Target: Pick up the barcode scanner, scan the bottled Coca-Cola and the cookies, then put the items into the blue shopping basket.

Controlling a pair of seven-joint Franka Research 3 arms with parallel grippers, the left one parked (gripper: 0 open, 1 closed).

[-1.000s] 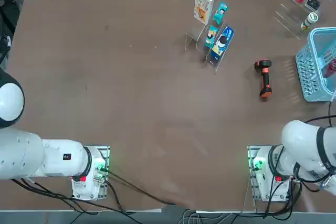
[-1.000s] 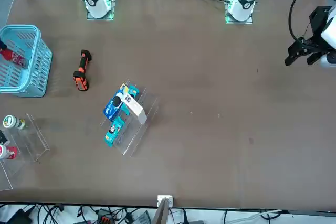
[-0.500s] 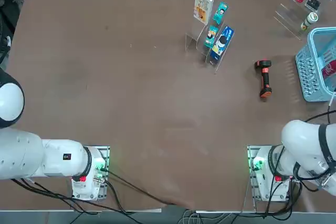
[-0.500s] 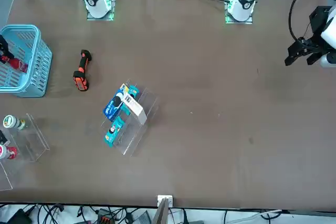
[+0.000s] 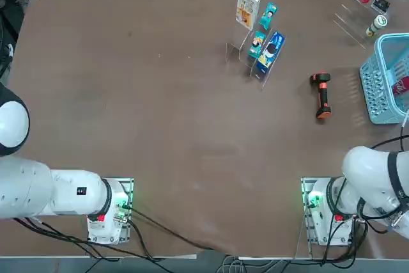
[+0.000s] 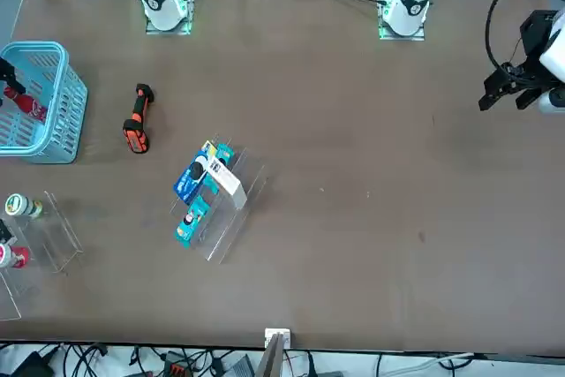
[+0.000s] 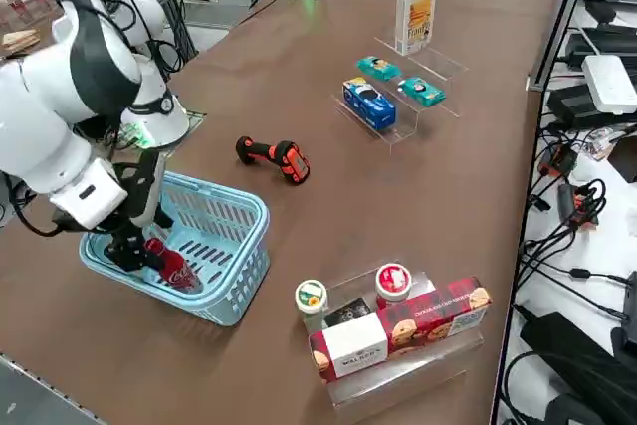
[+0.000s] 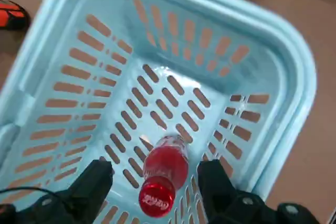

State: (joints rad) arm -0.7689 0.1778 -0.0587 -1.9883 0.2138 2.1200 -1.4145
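My right gripper [image 8: 154, 172] hangs inside the blue shopping basket [image 8: 262, 61], open, one finger on each side of the bottled Coca-Cola [image 8: 164, 167] without touching it. The red bottle [image 7: 170, 265] rests tilted on the basket's floor, cap towards the wrist camera. From the right side, the gripper [image 7: 132, 238] dips into the basket [image 7: 236, 208] at the table's right edge. The black-and-orange barcode scanner [image 5: 322, 96] lies on the table just left of the basket [image 5: 376, 84]. The white-and-orange cookies box [image 5: 248, 4] stands upright on a clear rack at the far middle.
The clear rack [image 5: 246, 48] also holds a blue pack [image 5: 271, 49] and small teal packs [image 5: 268, 15]. A second clear stand [image 7: 398, 345] beyond the basket carries a red container with a white top, a green-lidded tub and a plaid biscuit box. Cables run along the table's right side.
The gripper's fingers have spread apart and let go of the Coca-Cola bottle, which now rests on the basket's floor. Scanner and cookies have not moved.
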